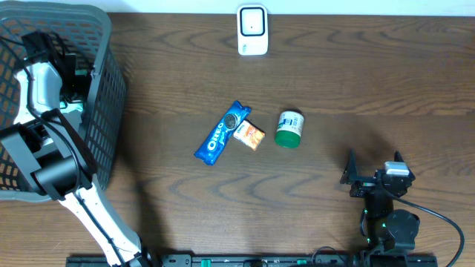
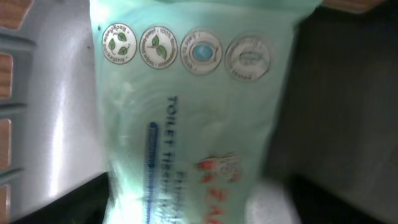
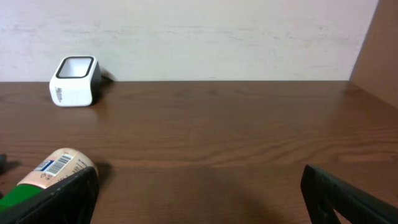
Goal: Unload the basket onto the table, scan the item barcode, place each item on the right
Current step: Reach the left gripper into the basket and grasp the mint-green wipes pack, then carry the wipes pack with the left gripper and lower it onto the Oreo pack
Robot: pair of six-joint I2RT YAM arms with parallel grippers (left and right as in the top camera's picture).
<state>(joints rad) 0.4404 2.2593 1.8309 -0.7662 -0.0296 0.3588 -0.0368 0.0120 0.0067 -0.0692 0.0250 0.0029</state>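
Inside grey basket [image 1: 111, 111], left gripper [image 2: 199, 208] over toilet tissue pack [image 2: 193, 118]; pack lies between blurred dark fingers [image 2: 50, 205], grip impossible to tell. Right gripper [image 3: 199, 196] spread wide, empty, near green can [image 3: 53, 169].

wooden table [image 1: 185, 67] holds basket [image 1: 111, 111], scanner [image 1: 252, 30], oreo pack [image 1: 223, 133], packet [image 1: 249, 134], jar [image 1: 289, 128].
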